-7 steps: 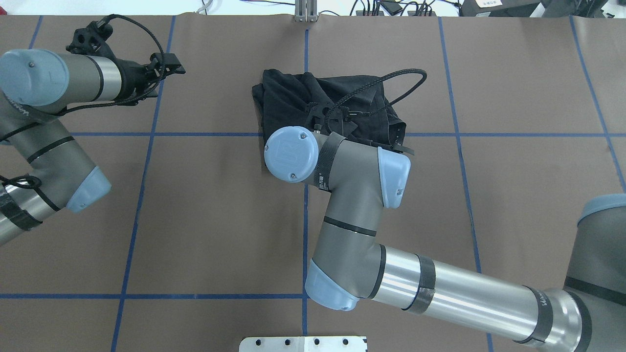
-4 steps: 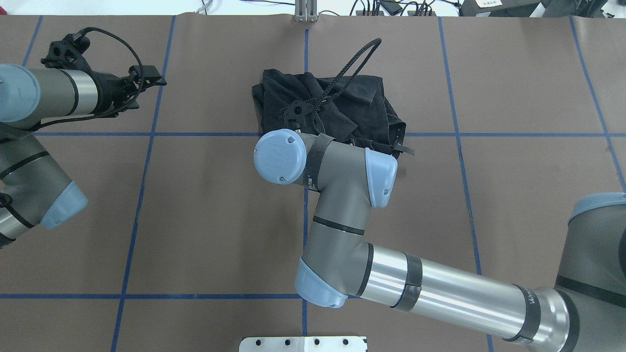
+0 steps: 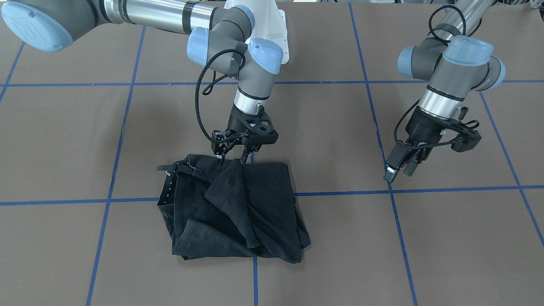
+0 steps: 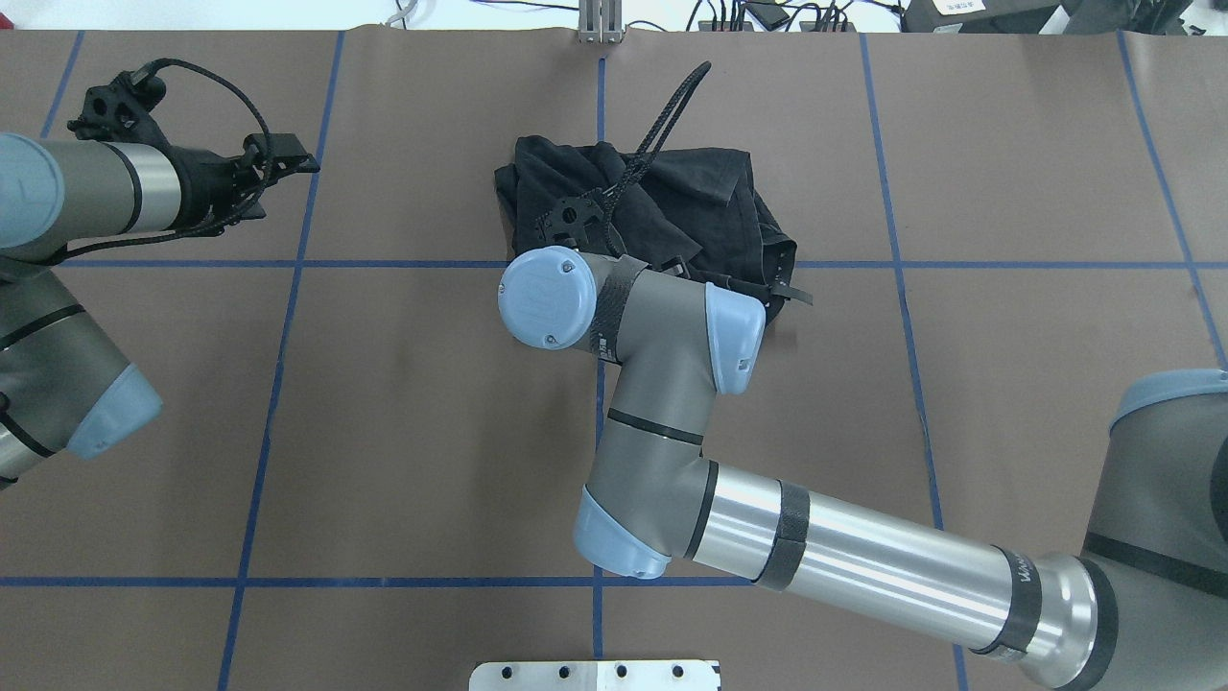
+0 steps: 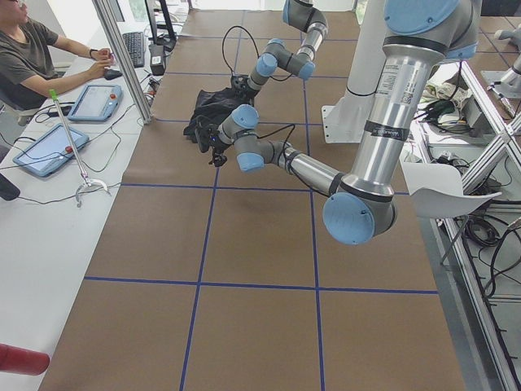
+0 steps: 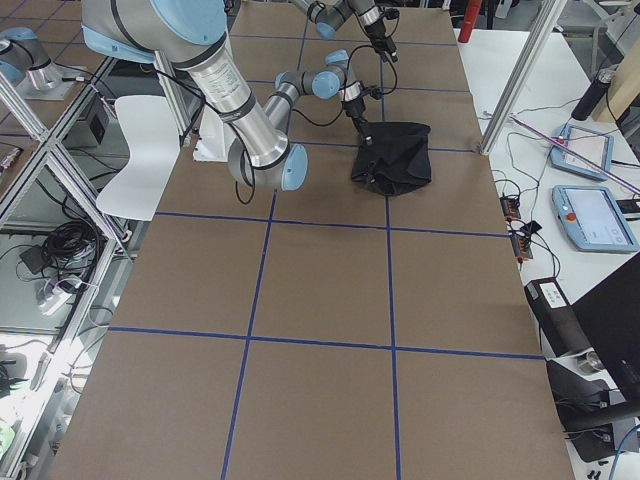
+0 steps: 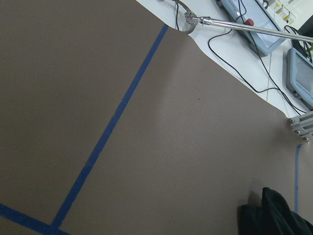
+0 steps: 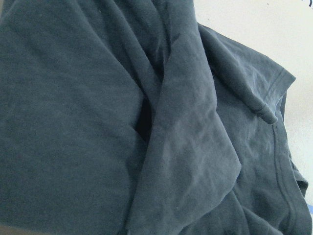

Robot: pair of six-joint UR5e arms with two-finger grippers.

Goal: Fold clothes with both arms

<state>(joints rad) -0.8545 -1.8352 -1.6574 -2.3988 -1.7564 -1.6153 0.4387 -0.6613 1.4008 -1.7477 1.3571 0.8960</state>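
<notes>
The black T-shirt [image 3: 238,212] lies in a folded, rumpled bundle at the table's middle, logo hidden. Its white-dotted neckband [image 3: 170,182] shows at one edge. It also shows in the overhead view [image 4: 696,206] and fills the right wrist view [image 8: 146,122]. My right gripper [image 3: 233,160] points down at the shirt's robot-side edge, fingers spread, holding nothing I can see. In the overhead view its wrist hides the fingers. My left gripper [image 3: 396,173] hangs empty above bare table, far from the shirt, fingers wide apart. It also shows in the overhead view [image 4: 299,163].
The brown table cover is marked with a blue tape grid [image 4: 288,264]. The white pedestal base [image 4: 595,675] is at the near edge and a metal post [image 4: 600,24] at the far edge. An operator [image 5: 32,57] with tablets sits beyond the far edge.
The left arm has drawn back toward its own side, away from the shirt. The right wrist has turned and shifted slightly left over the shirt, its cable loop swinging toward the far edge.
</notes>
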